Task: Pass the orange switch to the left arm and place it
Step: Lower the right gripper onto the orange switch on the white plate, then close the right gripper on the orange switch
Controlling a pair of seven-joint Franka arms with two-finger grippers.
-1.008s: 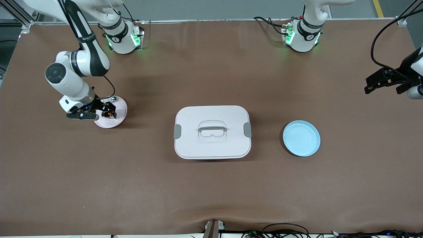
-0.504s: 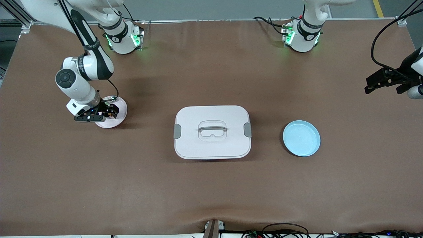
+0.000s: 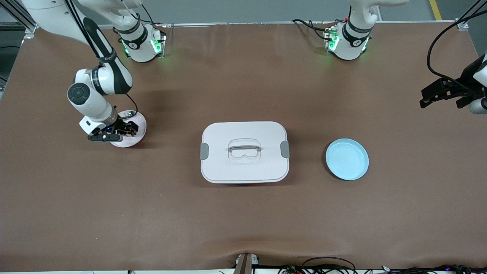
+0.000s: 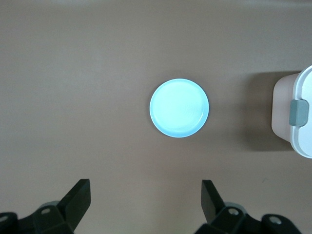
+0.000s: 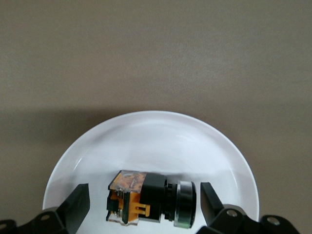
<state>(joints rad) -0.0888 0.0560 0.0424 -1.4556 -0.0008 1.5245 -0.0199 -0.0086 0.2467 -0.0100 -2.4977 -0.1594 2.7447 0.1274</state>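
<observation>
The orange switch [image 5: 151,197], black with orange clips and a silvery ring, lies on its side on the pink plate [image 5: 146,141] toward the right arm's end of the table. My right gripper [image 5: 145,200] is open and low over that plate [image 3: 140,122], one finger on each side of the switch with a gap to each. In the front view the right gripper [image 3: 127,131] covers the switch. My left gripper [image 3: 423,98] waits open and empty, high over the left arm's end of the table [image 4: 145,190]. The white box [image 3: 244,152] stands mid-table between the plates.
A light blue plate [image 3: 347,159] sits beside the box toward the left arm's end, also in the left wrist view as the blue plate [image 4: 179,108] with the box's corner [image 4: 295,117]. A small silvery-green part [image 3: 130,113] rests at the pink plate's rim. Cables run along the front edge.
My right arm has come down and drawn in over the pink plate, bringing its open fingers around the switch. The left arm has not moved.
</observation>
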